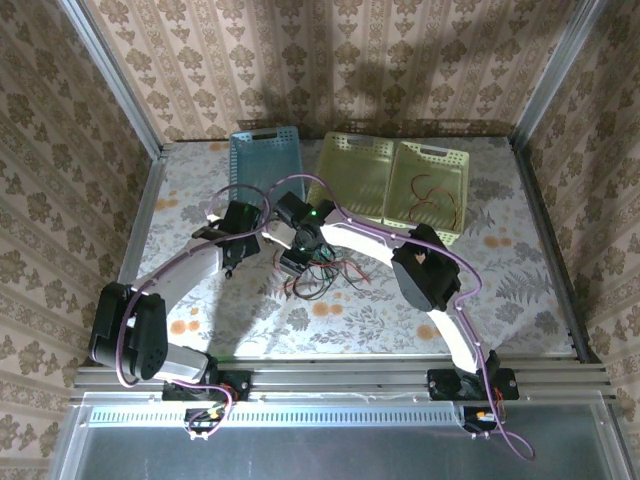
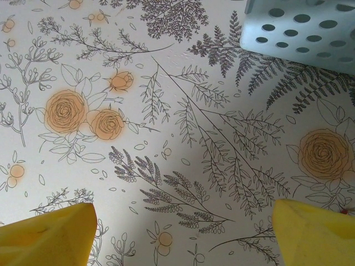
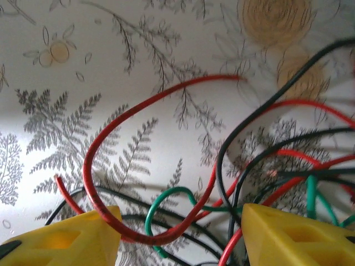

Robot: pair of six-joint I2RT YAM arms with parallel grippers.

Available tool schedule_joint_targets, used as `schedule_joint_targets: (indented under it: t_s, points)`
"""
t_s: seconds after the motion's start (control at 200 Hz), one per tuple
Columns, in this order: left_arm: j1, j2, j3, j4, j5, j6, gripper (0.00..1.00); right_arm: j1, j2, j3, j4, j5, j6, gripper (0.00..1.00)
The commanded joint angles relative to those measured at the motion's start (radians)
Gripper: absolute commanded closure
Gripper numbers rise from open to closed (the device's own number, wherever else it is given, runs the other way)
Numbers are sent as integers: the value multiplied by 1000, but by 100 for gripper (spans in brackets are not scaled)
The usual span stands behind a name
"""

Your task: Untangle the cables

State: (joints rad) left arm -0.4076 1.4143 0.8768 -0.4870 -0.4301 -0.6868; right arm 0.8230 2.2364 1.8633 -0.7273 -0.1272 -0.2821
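Yellow fingertips (image 3: 66, 241) of right gripper (image 3: 177, 238) parted, straddling red cable (image 3: 91, 166) loop at 6 o'clock.
Nothing clamped; loop's long axis 7 to 1 o'clock, green wire (image 3: 166, 194) between jaws. Left gripper (image 2: 183, 233) also spread, over bare tablecloth (image 2: 166, 111), cable tangle (image 1: 318, 272) at its 4 o'clock; right arm nearer, likely the puller.

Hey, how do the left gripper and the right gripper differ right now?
The left gripper hangs over bare flowered tablecloth; the right gripper hangs over the cable tangle. Nothing lies between the left gripper's fingers, while a red cable loops between the right gripper's. Both are open, with yellow fingers.
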Motion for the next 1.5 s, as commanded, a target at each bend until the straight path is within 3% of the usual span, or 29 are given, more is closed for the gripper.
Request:
schedule_joint_targets:
  t_s: [0.0,0.295,0.565,0.76,1.12,1.495]
  points:
    - [10,12,25,-17,30,25,16,12,36,55,-32,-20,-25,46]
    - [10,-45,-34,142,139,124,17,10,-8,19,40,-81,24,100]
    - [-15,-165,-179,431,251,218,17,-156,-434,-318,407,-266,303,100]
    - [-124,-110,-181,531,312,341,16,-282,-710,-529,573,-385,480,100]
    - [-214,144,-75,684,478,461,16,-391,-965,-604,607,-385,561,100]
    - [-221,331,20,736,488,467,22,-462,-1135,-600,653,-320,590,100]
